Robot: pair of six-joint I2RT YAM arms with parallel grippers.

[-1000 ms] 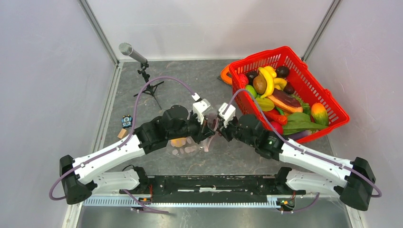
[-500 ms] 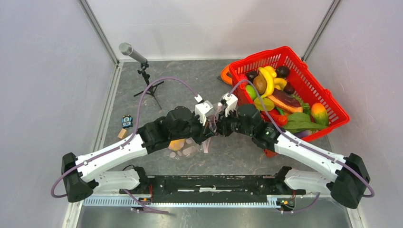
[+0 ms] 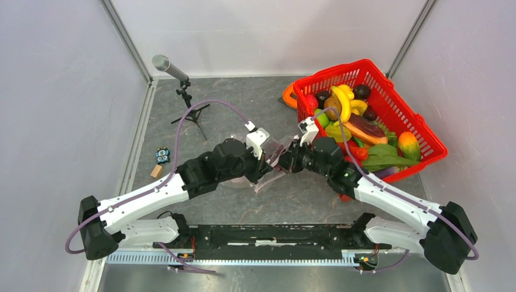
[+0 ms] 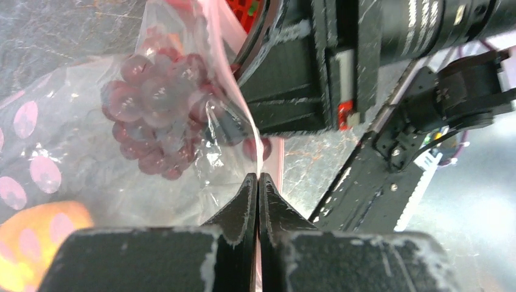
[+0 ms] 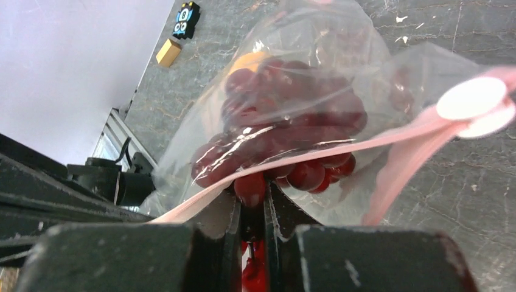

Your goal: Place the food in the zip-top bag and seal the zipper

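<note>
The zip-top bag (image 4: 73, 158) is clear with pale dots and hangs between my two grippers; a corner of it shows in the top view (image 3: 268, 181). My left gripper (image 4: 258, 182) (image 3: 269, 164) is shut on the bag's mouth edge beside the pink zipper (image 4: 272, 164). My right gripper (image 5: 252, 194) (image 3: 286, 161) is shut on the bag's thin plastic beside the purple grapes (image 5: 286, 115). The bunch lies in the bag's mouth, with the zipper strip (image 5: 341, 149) draped across it. The grapes show through the plastic in the left wrist view (image 4: 158, 121). An orange piece of food (image 4: 36, 237) sits deeper in the bag.
The red mesh basket (image 3: 420, 131) with several toy fruits and vegetables stands at the back right, close behind my right arm. A flat orange ring (image 3: 289, 96) lies by its left corner. A microphone on a tripod (image 3: 182, 85) stands back left. A small block (image 5: 168, 52) and a toy (image 5: 185, 18) lie at the left.
Both grippers stayed about where they were. The bag, hanging earlier with the orange piece showing, still hangs between the jaws, partly hidden under the left arm.
</note>
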